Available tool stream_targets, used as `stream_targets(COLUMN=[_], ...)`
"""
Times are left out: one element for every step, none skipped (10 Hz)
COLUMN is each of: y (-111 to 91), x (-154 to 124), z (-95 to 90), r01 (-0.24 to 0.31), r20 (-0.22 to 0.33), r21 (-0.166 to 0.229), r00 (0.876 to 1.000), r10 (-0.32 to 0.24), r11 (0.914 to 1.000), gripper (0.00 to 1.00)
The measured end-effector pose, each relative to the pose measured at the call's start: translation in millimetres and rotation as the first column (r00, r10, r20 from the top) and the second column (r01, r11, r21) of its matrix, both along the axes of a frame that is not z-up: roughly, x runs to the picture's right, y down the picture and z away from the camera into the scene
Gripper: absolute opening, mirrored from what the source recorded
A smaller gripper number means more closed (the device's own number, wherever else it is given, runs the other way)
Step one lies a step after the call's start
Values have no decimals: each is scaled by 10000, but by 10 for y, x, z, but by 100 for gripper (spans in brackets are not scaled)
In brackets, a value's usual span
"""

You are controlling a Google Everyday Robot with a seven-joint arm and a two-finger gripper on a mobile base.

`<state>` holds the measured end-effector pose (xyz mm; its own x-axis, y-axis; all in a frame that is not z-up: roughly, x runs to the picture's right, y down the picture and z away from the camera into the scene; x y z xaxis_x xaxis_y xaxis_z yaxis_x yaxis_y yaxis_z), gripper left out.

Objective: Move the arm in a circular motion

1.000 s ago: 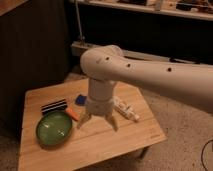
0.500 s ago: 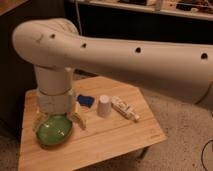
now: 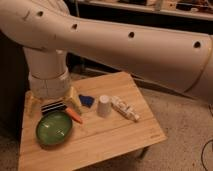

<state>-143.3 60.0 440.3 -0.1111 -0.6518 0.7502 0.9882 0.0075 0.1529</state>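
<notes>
Your gripper [image 3: 52,101] is hanging spread, empty, just behind the bowl [image 3: 54,128]; the arm [image 3: 130,47] is spanning the view above. You're needing a level, smooth arc clearing the cup [image 3: 104,106].

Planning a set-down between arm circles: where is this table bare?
Bare wood runs along the front edge of the table, right of the green bowl and in front of the white cup and tube. The back right corner behind them is bare too. Crowded at left: the tool hangs over the striped item.
</notes>
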Motion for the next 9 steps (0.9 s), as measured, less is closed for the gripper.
stream_targets(y=[-11, -13, -14, -14, -13, -15, -17, -14, -13], x=[3, -9, 4, -3, -12, -4, 0, -7, -10], z=[40, 27, 37, 33, 29, 34, 33, 33, 37], r01=[17, 18, -1, 0, 10, -2, -12, 4, 7], r20=[2, 34, 5, 21, 39, 23, 18, 29, 42], r21=[-1, 20, 12, 18, 22, 19, 23, 18, 13], r00=[10000, 10000, 10000, 10000, 10000, 10000, 10000, 10000, 10000], r10=[-17, -18, 1, 0, -10, 2, 12, -4, -7], r11=[10000, 10000, 10000, 10000, 10000, 10000, 10000, 10000, 10000], gripper=[80, 80, 80, 80, 80, 80, 80, 80, 80])
